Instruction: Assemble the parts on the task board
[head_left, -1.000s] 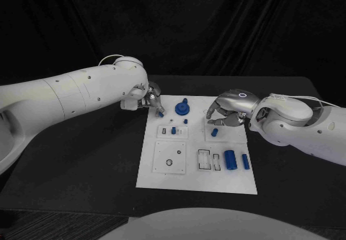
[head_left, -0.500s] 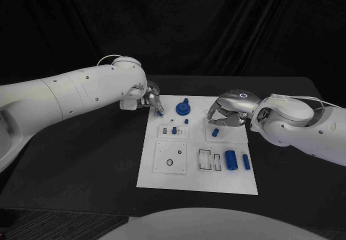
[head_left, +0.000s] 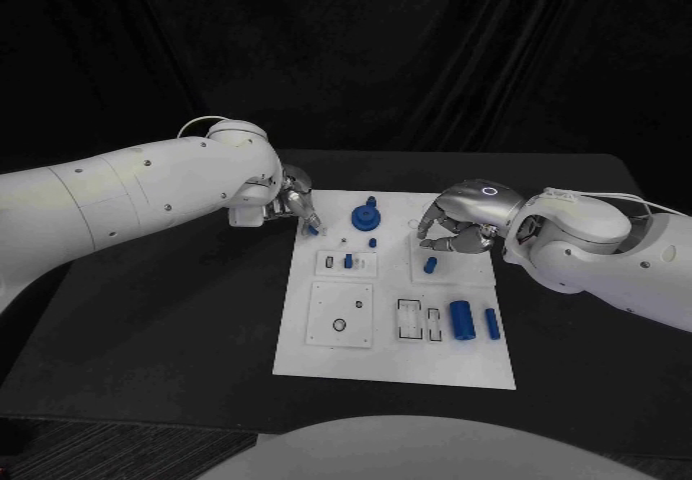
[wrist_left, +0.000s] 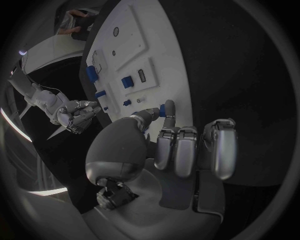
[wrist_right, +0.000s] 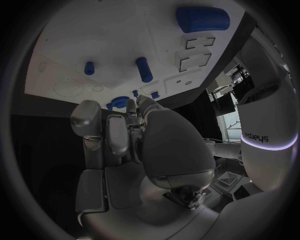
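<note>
My left hand pinches a small blue part in its fingers, over the task board's far left corner. My right hand hovers curled and empty above the lying blue peg, so the left is nearer the far-row holes.

A black table stands before dark black curtains.

Head camera overlooks table; wrist cameras close behind hands; all share task board.

Black table carries white task board, lying flat at its middle.
</note>
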